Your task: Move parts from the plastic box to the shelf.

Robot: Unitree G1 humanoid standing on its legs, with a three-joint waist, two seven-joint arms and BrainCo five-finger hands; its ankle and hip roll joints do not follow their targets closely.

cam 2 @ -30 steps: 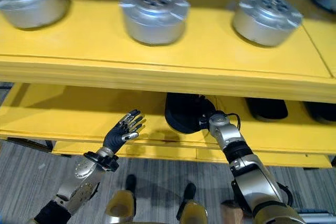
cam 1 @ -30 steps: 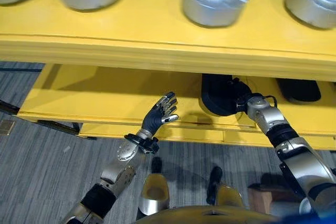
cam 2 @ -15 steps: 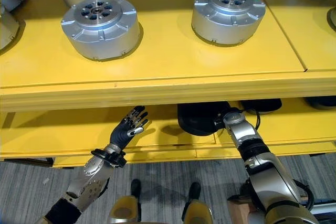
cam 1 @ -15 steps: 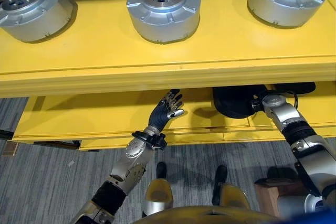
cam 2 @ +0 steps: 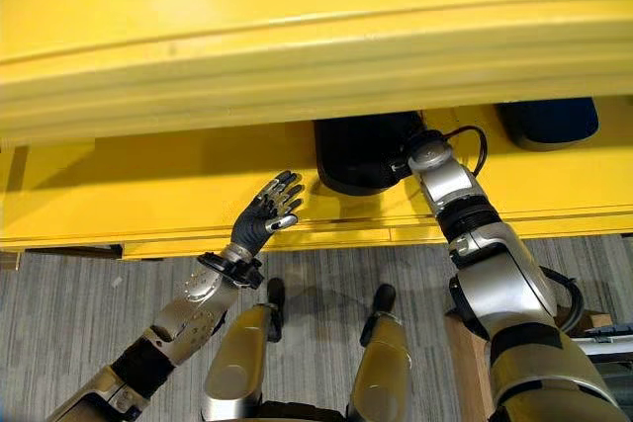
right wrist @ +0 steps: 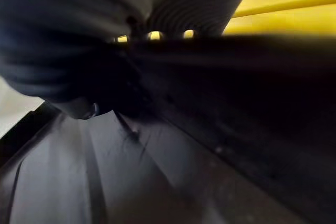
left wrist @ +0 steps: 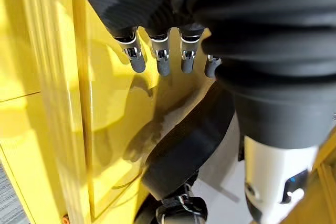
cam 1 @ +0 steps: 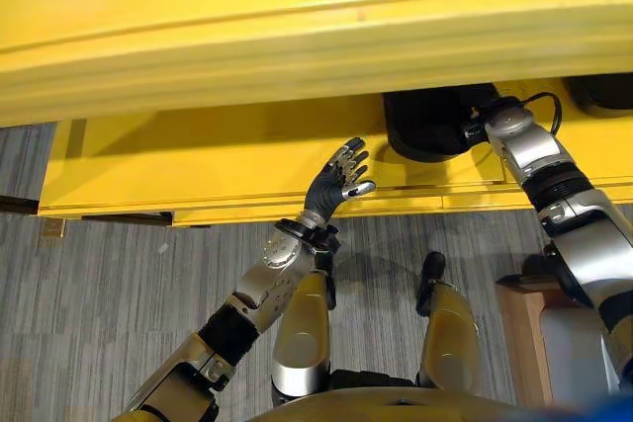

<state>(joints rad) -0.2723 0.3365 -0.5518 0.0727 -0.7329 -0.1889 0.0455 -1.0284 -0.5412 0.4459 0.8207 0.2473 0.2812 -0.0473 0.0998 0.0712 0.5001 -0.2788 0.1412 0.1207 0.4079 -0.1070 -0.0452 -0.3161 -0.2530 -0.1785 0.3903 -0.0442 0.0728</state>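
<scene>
A black part (cam 2: 361,150) is held just over the lower yellow shelf (cam 1: 198,165), half hidden under the upper shelf's front edge (cam 1: 297,46). My right arm (cam 2: 440,170) reaches in to that part; the right hand (right wrist: 199,3) is gripping it, with the fingers hidden. The left hand (cam 1: 336,185) hovers open just before the lower shelf's front lip, left of the black part and touching nothing. Its straight fingers (left wrist: 160,61) point at the shelf, with the black part (left wrist: 189,145) beyond them.
A second black part (cam 2: 549,121) lies further right on the lower shelf. The upper shelf overhangs close to the right hand only. A brown wooden block (cam 1: 519,313) stands on the grey floor at the lower right. To the left, the lower shelf is bare yellow board.
The camera has tilted down, so the silver parts on the upper shelf have left the picture. Both hands hold about the same places relative to the lower shelf.
</scene>
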